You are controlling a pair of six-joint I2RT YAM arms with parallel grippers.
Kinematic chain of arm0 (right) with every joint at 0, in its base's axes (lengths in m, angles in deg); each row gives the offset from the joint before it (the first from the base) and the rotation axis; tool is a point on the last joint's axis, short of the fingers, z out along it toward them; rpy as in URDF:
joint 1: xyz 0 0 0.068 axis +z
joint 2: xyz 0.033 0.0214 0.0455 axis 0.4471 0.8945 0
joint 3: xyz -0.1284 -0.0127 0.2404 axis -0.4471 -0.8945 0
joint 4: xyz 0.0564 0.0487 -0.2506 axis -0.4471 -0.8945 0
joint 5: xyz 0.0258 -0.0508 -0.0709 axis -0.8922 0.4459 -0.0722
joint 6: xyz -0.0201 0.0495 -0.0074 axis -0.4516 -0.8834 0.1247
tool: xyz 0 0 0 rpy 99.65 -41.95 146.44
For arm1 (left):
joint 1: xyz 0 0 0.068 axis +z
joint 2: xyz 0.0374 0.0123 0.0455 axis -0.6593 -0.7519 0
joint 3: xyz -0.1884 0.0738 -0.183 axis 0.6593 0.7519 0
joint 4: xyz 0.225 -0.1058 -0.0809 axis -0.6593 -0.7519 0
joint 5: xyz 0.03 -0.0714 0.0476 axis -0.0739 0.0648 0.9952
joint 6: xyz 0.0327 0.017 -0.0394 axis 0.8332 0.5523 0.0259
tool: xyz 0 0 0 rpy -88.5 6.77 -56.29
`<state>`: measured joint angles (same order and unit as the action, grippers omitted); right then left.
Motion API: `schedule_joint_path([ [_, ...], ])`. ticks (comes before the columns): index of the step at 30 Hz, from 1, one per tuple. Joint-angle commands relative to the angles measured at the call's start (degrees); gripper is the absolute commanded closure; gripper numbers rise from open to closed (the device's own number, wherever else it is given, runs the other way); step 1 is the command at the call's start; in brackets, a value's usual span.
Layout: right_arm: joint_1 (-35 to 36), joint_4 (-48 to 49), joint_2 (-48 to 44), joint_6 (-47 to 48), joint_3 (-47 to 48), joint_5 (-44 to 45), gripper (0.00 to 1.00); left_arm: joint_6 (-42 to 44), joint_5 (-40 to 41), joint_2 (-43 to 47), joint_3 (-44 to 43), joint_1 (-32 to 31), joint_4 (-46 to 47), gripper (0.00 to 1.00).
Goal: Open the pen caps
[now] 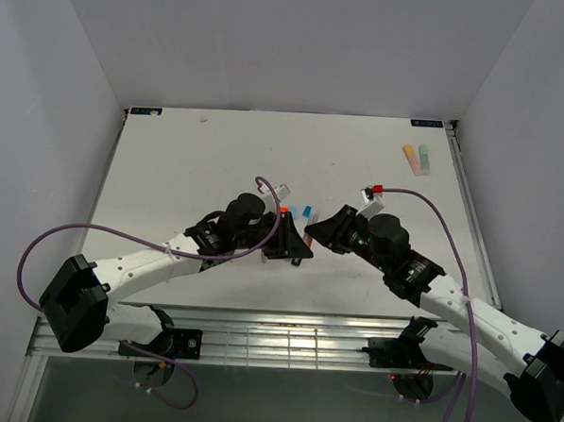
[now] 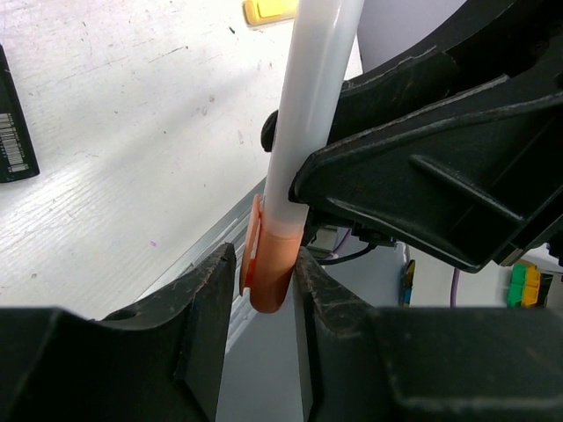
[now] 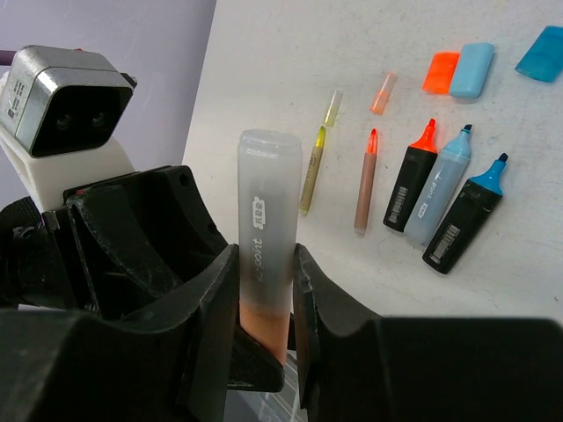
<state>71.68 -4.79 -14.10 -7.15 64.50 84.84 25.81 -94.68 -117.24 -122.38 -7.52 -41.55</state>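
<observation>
A translucent white pen (image 3: 266, 202) is held in the air between the two arms. My right gripper (image 3: 264, 264) is shut on its frosted barrel, just above the orange end. That end is the pen's orange cap (image 2: 273, 268), and my left gripper (image 2: 266, 272) is closing round it: neither finger presses on it yet. In the top view the two grippers (image 1: 295, 238) (image 1: 313, 233) meet nose to nose at the table's middle. Loose caps lie on the table: orange (image 3: 442, 72), light blue (image 3: 472, 69) and blue (image 3: 541, 54).
Uncapped highlighters lie side by side: orange-tipped (image 3: 409, 180), pale blue (image 3: 440, 189) and blue-tipped (image 3: 466, 220). Beside them are a thin yellow pen (image 3: 310, 176) and a thin orange one (image 3: 365, 180). More pens (image 1: 417, 159) lie at the back right. A black pen (image 2: 13, 123) lies below the left arm.
</observation>
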Motion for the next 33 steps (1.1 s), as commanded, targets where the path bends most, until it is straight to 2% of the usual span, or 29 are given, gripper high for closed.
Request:
schedule_joint_path([
  [1,0.8,4.3,-0.3,-1.4,0.9,0.4,0.92,0.5,2.0,0.2,-1.6,-0.2,-0.9,0.62],
  [4,1.0,4.4,-0.3,-1.4,0.9,0.5,0.92,0.5,1.9,0.1,-1.5,-0.3,-0.9,0.68],
  [8,1.1,4.4,-0.2,-0.9,0.6,0.5,0.92,0.4,1.3,0.1,-1.3,-0.2,-0.6,0.82],
  [11,1.0,4.1,0.6,-0.3,0.9,-0.1,0.79,0.2,0.5,0.2,-1.2,-0.2,-0.3,0.89],
  [12,1.1,4.1,1.2,0.1,1.1,-0.3,0.71,0.2,0.5,0.3,-1.2,-0.2,-0.2,0.92],
  [14,1.1,4.1,2.4,0.2,1.3,-1.1,0.66,0.5,0.4,0.3,-1.3,-0.2,-0.3,0.96],
  [15,1.0,4.2,2.6,0.3,1.3,-1.3,0.6,0.5,0.3,0.2,-1.2,-0.2,-0.2,1.0],
  [17,1.0,4.4,3.4,0.4,1.4,-1.4,0.54,0.5,-0.1,0.2,-1.2,-0.2,-0.2,1.0],
  [22,1.1,4.7,4.5,0.6,1.8,-1.4,0.51,0.3,-0.6,0.2,-0.7,-0.2,0.2,1.0],
  [29,1.1,4.7,5.9,1.8,3.1,0.4,0.56,0.2,-1.6,0.3,-0.1,-0.2,0.7,1.0],
  [31,1.1,4.5,6.5,2.5,4.1,1.0,0.68,0.2,-1.7,0.3,0.1,-0.3,0.8,1.0],
  [32,1.0,4.3,7.0,3.0,4.4,1.5,0.91,0.1,-2.1,0.4,0.2,-0.2,1.1,1.0],
  [33,1.0,3.8,7.2,3.2,4.8,3.1,0.92,0.1,-2.4,0.5,0.4,-0.2,1.2,1.0],
])
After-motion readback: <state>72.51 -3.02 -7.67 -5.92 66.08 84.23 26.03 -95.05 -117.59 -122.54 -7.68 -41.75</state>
